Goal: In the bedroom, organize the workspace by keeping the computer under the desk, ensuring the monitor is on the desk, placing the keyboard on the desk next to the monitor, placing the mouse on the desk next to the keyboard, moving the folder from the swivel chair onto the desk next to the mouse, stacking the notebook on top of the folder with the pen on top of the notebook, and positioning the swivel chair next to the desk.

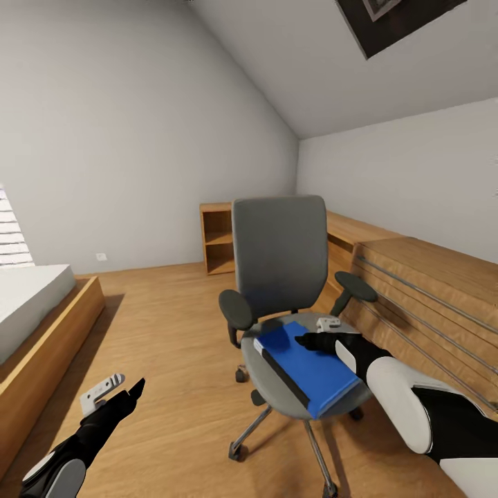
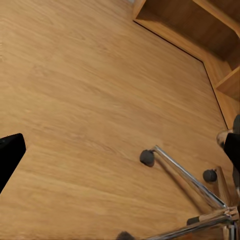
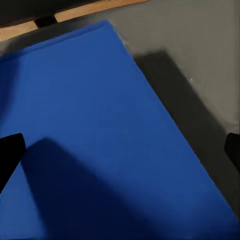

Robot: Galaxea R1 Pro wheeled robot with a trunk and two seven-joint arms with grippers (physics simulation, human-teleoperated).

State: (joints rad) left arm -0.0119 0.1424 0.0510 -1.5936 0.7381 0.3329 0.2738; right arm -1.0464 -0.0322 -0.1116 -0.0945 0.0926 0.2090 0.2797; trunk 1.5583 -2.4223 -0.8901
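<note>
One swivel chair [image 1: 280,277] stands on the wood floor [image 1: 166,346] in the middle of the room, its grey back upright and two black armrests either side. One blue folder [image 1: 308,370] lies flat on the grey seat, covering most of the right half and reaching the near edge. Nothing else rests on the seat.

The right gripper [image 1: 311,340] hovers over the far end of the folder. In the right wrist view its two dark fingertips [image 3: 10,155] stand wide apart at either edge of the frame, with the folder [image 3: 100,135] and a strip of seat [image 3: 200,85] between them; it grips nothing.

The left gripper [image 1: 131,391] hangs low over bare floor, near left, well apart from the chair. Both fingertips are visible in the left wrist view, one at either edge, so this pincer is wide apart. That view also takes in the chrome chair base [image 2: 195,182] and castors.

One open light-wood shelf unit [image 1: 218,238] stands against the far wall; its compartments appear empty, though detail is poor. A low wooden cabinet [image 1: 429,290] runs along the right. One bed [image 1: 34,311] sits at left.
</note>
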